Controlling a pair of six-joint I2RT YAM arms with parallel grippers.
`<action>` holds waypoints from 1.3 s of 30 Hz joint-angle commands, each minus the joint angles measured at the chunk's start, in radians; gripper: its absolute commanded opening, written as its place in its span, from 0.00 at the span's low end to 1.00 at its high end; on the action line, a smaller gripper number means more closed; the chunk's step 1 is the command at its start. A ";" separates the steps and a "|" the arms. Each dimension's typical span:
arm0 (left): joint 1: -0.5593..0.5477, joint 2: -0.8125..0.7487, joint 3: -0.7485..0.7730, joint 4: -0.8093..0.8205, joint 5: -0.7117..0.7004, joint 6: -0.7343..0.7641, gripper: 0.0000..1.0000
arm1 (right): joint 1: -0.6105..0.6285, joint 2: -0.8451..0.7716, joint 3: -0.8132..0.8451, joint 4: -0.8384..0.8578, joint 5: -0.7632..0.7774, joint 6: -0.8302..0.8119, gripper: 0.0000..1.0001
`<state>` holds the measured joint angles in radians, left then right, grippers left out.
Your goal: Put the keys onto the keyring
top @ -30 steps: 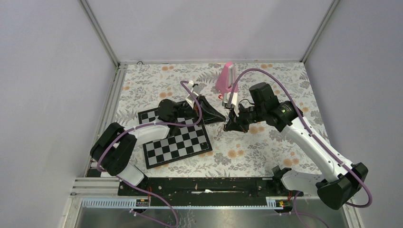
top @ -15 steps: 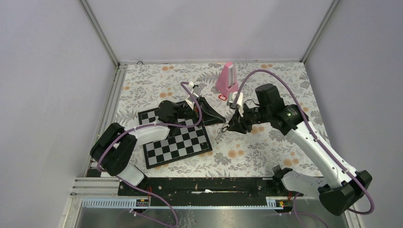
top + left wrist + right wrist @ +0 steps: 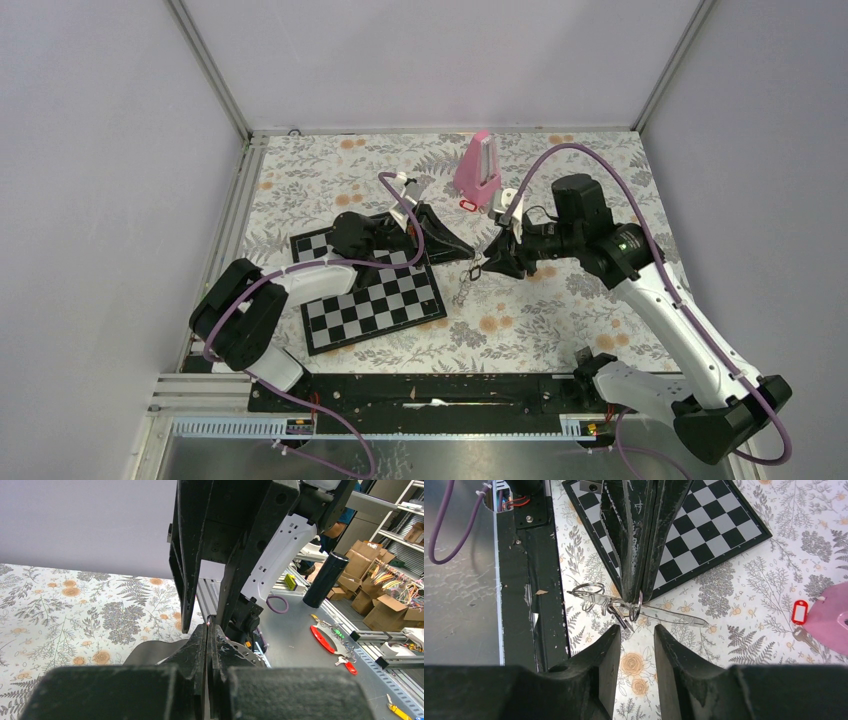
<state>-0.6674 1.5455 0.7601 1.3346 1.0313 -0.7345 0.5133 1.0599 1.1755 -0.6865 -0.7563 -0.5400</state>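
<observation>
My left gripper (image 3: 466, 254) is shut on the keyring (image 3: 664, 615), a pale translucent loop that shows edge-on as a strip in the right wrist view. Small metal rings and the thin dark key (image 3: 620, 620) hang from it just below the left fingers (image 3: 636, 555). My right gripper (image 3: 636, 635) is open, its tips a little short of the dark key and touching nothing. In the top view the keyring (image 3: 463, 288) dangles between the two grippers. The red-headed key (image 3: 799, 611) lies on the cloth beside the pink metronome (image 3: 831, 622). In the left wrist view the left gripper (image 3: 207, 627) shows its jaws pressed together.
A folding chessboard (image 3: 370, 295) lies flat under the left arm. The pink metronome (image 3: 477, 165) stands at the back, with the red key (image 3: 467, 206) at its foot. The black rail (image 3: 531, 555) runs along the table's near edge.
My right gripper has opened and moved only slightly, still close beside the left gripper. The keyring with the dark key now hangs from the left gripper alone.
</observation>
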 commanded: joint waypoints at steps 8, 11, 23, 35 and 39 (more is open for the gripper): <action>0.002 -0.030 -0.002 0.072 -0.019 0.002 0.00 | -0.006 0.032 0.061 0.057 -0.072 0.027 0.35; 0.002 -0.028 -0.002 0.072 -0.018 0.003 0.00 | -0.006 0.031 0.061 0.056 -0.069 0.028 0.33; 0.002 -0.028 -0.002 0.069 -0.017 0.006 0.00 | -0.006 0.040 0.055 0.063 -0.083 0.029 0.11; 0.010 -0.033 0.010 -0.045 0.015 0.154 0.11 | -0.006 0.091 0.167 -0.102 0.005 -0.040 0.00; 0.030 -0.054 0.054 -0.250 0.055 0.298 0.32 | 0.001 0.140 0.230 -0.234 0.079 -0.110 0.00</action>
<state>-0.6594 1.5368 0.7593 1.2575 1.0409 -0.5983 0.5095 1.1713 1.3109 -0.8024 -0.7471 -0.5659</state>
